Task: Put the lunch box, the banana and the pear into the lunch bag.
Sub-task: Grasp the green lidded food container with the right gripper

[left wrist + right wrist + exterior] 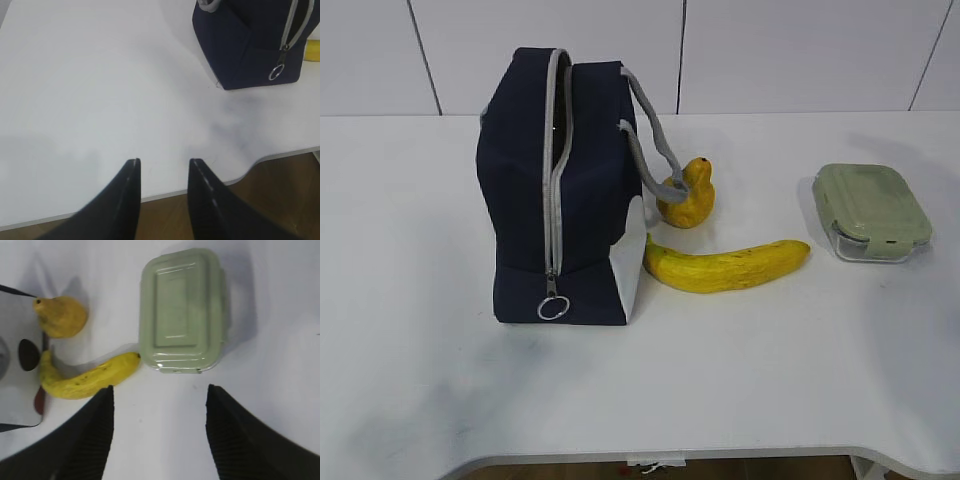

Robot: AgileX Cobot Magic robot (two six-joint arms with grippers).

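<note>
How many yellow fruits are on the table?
2. The pear sits right of the lunch bag, by its grey handles. The banana lies in front of the pear, one end by the bag. More could hide behind the bag.

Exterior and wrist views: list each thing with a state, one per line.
lunch bag: upright on the table, zipper run down to the ring pull, nothing in it yet as far as shown
lunch box: lid on, on the table
banana: lying unpeeled beside the bag
pear: whole, resting by the handles
left gripper: fingers open, empty
right gripper: fingers open, empty
</note>
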